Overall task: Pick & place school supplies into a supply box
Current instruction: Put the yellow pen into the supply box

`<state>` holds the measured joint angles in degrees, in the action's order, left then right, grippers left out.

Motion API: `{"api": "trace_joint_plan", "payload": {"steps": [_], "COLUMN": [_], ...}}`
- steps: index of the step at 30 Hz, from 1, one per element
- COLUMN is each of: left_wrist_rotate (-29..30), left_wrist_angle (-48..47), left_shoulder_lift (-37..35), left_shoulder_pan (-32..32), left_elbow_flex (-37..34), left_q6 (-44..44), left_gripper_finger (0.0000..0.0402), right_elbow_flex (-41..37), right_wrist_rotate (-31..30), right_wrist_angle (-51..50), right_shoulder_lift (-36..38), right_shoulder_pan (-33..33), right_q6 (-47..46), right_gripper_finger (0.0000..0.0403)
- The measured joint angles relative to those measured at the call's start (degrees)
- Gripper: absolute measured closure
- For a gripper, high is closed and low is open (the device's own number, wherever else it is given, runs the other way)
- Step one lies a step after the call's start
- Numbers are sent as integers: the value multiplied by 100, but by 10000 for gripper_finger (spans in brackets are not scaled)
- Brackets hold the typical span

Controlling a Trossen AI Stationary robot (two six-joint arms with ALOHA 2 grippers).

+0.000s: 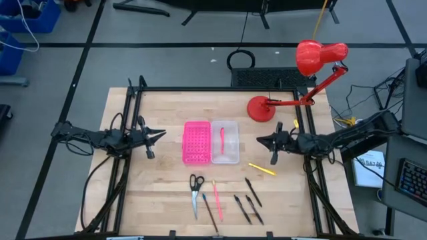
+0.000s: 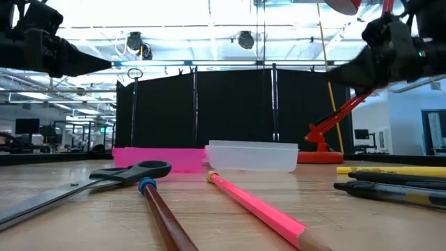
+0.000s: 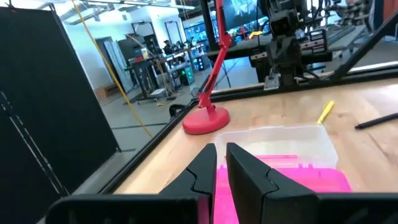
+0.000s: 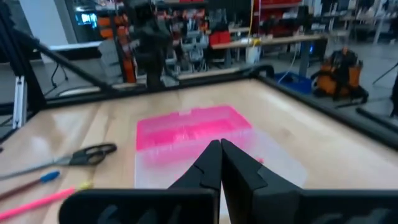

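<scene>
Scissors point(image 1: 195, 190), pens and pencils are laid along the table's point(image 1: 153, 173) near edge, apart from the clear supply box point(image 1: 227, 148), where one pink pen point(image 1: 222, 138) is held. Left pincer point(image 1: 162, 135) and right pincer point(image 1: 260, 141), fingers together, are held above the table either side.

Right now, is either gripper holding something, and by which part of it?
Nothing is held. The left gripper and the right gripper both hang empty above the table, beside the supply box, jaws nearly closed on air.
</scene>
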<state>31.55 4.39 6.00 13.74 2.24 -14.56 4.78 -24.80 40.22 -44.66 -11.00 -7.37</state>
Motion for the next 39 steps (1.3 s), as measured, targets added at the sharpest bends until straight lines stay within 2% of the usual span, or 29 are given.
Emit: {"api": "trace_joint_plan", "payload": {"steps": [4,11,16,21,23,25,27,29,31,33,36,39], "left_wrist_rotate": [4,4,2,2,1,1,2,2,2,1,-2,-4], "left_wrist_angle": [48,323,194,57,43,43,28,12,13,13,11,8], "left_shoulder_lift": [0,-2,-2,0,0,-2,0,0,-1,-1,-1,0], "left_shoulder_pan": [0,0,0,0,0,0,0,0,0,0,0,0], "left_elbow_flex": [0,0,0,0,0,0,0,0,0,0,0,0], "left_q6": [-80,-133,-37,10,30,26,30,32,35,47,121,89], "left_gripper_finger": [355,355,355,355,355,355,355,355,355,355,355,355], "right_elbow_flex": [-103,-108,-113,-104,39,561,1473,2553,3665,4681,5889,6684], "right_wrist_rotate": [261,260,867,703,896,1329,1305,747,154,-61,-67,-41], "right_wrist_angle": [-159,-373,-371,46,65,-306,-1515,-3384,-5210,-6825,-8541,-9638], "right_shoulder_lift": [-7,-46,-46,-48,-45,-61,-102,-367,-910,-1560,-2586,-3554], "right_shoulder_pan": [-9,-191,-225,-214,-212,-273,-385,-519,-614,-637,-602,-493], "right_q6": [-204,-307,-186,-329,-296,-18,78,-55,-427,-930,-1737,-2504], "right_gripper_finger": [403,403,403,403,403,403,403,403,403,403,403,403]}}
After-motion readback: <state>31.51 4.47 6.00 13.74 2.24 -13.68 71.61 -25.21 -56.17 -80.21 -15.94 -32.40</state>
